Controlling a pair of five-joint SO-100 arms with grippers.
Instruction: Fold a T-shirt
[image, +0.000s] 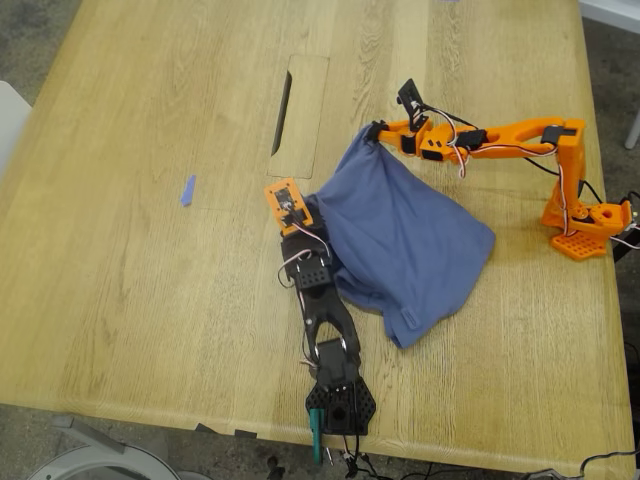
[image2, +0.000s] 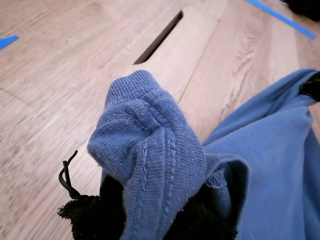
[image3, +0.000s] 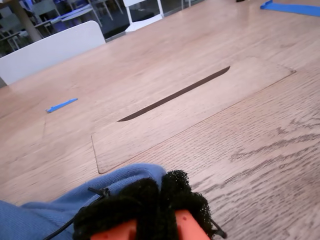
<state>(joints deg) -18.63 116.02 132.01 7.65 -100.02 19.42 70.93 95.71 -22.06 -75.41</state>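
The bench (image: 150, 300) is pale oak and fills almost the whole exterior view. The T-shirt (image: 410, 240) lies in a slate-blue heap right of the centre of that view, loosely bunched, with no print showing. Its lower edge trails toward 6 o'clock.

The black arm (image: 325, 320) reaches up from the bench edge at 6 o'clock. The orange arm (image: 520, 135) stretches in from its base at 3 o'clock.

My first gripper (image: 298, 207), on the black arm, is at the shirt's 9 o'clock corner. Its jaws are closed on a thick wad of stitched, ribbed fabric that bulges over them.

My second gripper (image: 378, 132), on the orange arm, is at the shirt's 12 o'clock corner. Its padded jaws are pressed together, pinching an edge of the cloth and holding that corner up off the bench.

A slotted panel (image: 298, 115) is set flush in the bench at 11 o'clock from the shirt. A small blue scrap (image: 187, 190) lies well apart at 9 o'clock.
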